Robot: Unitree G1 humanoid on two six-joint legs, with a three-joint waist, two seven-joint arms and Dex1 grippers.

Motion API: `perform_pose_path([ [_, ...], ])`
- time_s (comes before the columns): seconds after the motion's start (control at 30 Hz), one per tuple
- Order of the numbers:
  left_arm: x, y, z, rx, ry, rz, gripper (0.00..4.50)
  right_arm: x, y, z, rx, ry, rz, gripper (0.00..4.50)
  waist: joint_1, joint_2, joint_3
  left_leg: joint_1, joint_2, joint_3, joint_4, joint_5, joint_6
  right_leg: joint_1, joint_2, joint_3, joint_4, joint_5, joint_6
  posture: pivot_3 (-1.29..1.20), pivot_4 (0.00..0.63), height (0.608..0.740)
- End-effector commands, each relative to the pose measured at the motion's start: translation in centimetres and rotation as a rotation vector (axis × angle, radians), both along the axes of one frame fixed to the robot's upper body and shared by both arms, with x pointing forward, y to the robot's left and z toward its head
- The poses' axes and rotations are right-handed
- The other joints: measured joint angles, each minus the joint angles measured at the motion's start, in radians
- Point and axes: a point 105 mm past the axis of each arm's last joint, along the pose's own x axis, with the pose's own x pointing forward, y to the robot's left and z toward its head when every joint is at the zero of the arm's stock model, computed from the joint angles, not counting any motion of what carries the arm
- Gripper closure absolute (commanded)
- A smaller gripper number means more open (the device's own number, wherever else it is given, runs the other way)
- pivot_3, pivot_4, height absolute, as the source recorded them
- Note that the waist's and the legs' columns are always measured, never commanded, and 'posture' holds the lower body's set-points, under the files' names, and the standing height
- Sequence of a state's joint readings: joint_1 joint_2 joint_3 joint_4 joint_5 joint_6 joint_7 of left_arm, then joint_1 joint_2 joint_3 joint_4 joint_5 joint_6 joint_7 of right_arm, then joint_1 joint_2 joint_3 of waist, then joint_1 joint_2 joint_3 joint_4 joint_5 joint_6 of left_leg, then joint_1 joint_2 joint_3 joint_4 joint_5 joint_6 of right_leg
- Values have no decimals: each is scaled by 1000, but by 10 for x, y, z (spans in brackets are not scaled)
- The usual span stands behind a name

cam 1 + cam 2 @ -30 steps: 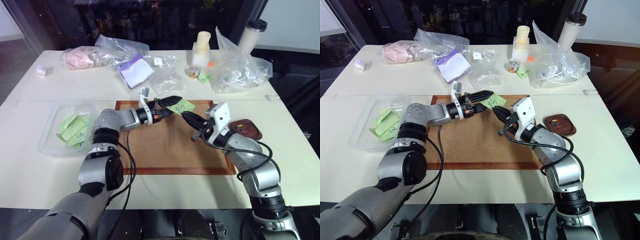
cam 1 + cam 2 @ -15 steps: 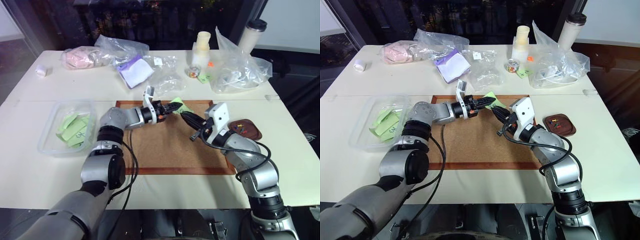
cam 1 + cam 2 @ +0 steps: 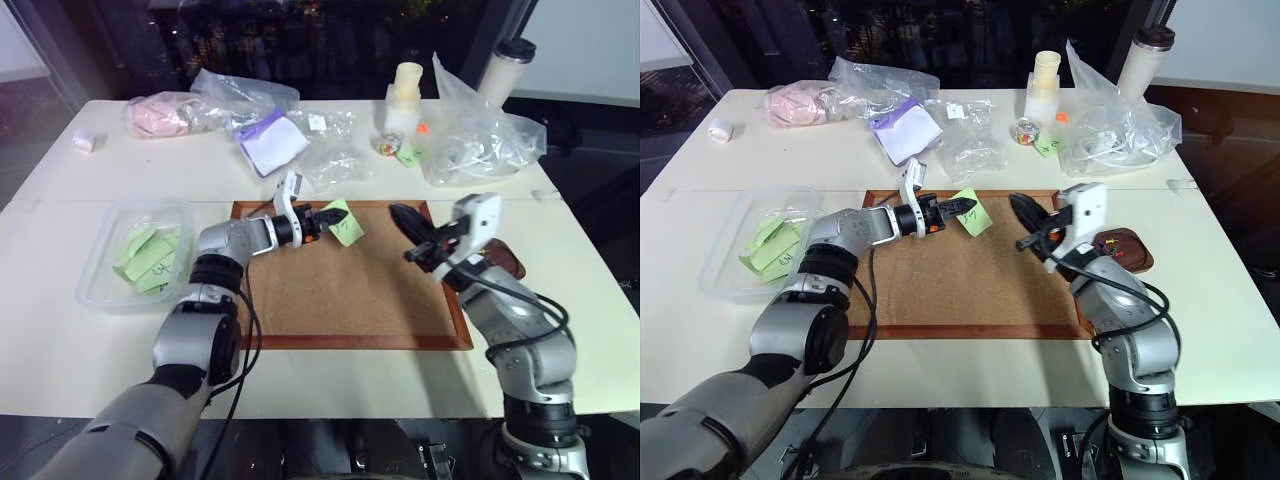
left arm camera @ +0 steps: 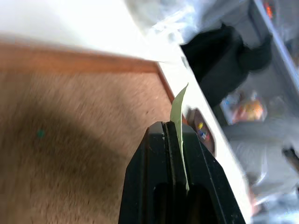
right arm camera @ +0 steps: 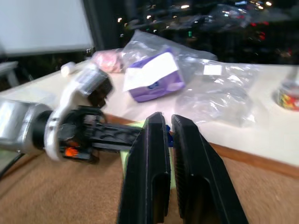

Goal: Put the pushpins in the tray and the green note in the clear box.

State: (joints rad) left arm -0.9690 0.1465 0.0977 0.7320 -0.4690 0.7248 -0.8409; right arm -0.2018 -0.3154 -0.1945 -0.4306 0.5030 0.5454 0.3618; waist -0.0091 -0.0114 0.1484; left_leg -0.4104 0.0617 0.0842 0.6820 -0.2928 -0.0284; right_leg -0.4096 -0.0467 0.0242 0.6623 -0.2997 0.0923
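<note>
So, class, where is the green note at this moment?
In the left eye view the green note is pinched in the left hand, above the far edge of the corkboard, left of the right hand.

The green note (image 3: pixel 343 223) is pale green with dark marks. The tray (image 3: pixel 1129 247) is glossy dark brown. The corkboard (image 3: pixel 340 290) is tan, framed reddish-brown, on a white surface (image 3: pixel 60 320).

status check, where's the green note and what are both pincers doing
Left pincer shut on the small light green paper note, lifted over the wood-framed corkboard. Right pincer shut, holding nothing visible. Shallow clear plastic box off to the left, path unobstructed.
</note>
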Motion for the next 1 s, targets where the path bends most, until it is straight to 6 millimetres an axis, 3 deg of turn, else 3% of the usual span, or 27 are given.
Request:
perform_pose_path([
  [0.03, -14, -5, 48, 102, -398, -114, 4451, -2, -64, 1, -76, 19, -259, 4500, 3, 1, 0, 0, 0, 1, 0, 0, -1, 0, 0, 0, 0, 0, 0, 0, 150, 734],
  [0.1, -22, -6, 61, 146, -507, -148, 4451, -1, -98, -12, -159, 86, -402, 4500, 2, 1, 0, 0, 0, 1, 0, 1, -1, 0, 0, 0, 0, 0, 0, 0, 150, 734],
  [0.2, -33, -8, 71, 185, -602, -208, 4451, -4, -120, -32, -256, 170, -465, 4500, -1, 1, 0, 1, 0, 1, 0, -1, 2, 0, 0, 1, 0, 0, 0, 0, 150, 734],
  [0.37, -38, -11, 71, 220, -645, -221, 4451, -3, -128, -52, -273, 249, -477, 4500, -8, 2, 0, 2, 0, 1, 0, -2, 4, 0, 1, 2, 0, 0, 0, 0, 150, 734],
  [0.53, -39, -14, 59, 225, -619, -215, 4451, 1, -127, -57, -251, 256, -487, 4500, -4, 2, 0, 2, 0, 0, 0, -2, 5, 0, 1, 2, 1, 0, 0, 0, 150, 734],
  [0.63, -41, -15, 57, 226, -616, -217, 4500, 2, -128, -58, -249, 261, -506, 3429, -1, 2, 0, 1, 0, 0, 0, -2, 5, 0, 1, 2, 1, 0, 0, 0, 150, 734],
  [0.83, -41, -17, 67, 207, -618, -199, 4500, 2, -128, -60, -239, 270, -518, 243, -2, 2, 0, 1, 0, 0, 0, -2, 5, 0, 1, 2, 0, 0, 0, 0, 150, 734],
  [1.0, -43, -16, 68, 198, -613, -195, 4500, 2, -127, -56, -215, 250, -518, 115, -3, 2, 0, 1, 0, 0, 0, -2, 5, 0, 1, 2, 1, 0, 0, 0, 150, 734],
])
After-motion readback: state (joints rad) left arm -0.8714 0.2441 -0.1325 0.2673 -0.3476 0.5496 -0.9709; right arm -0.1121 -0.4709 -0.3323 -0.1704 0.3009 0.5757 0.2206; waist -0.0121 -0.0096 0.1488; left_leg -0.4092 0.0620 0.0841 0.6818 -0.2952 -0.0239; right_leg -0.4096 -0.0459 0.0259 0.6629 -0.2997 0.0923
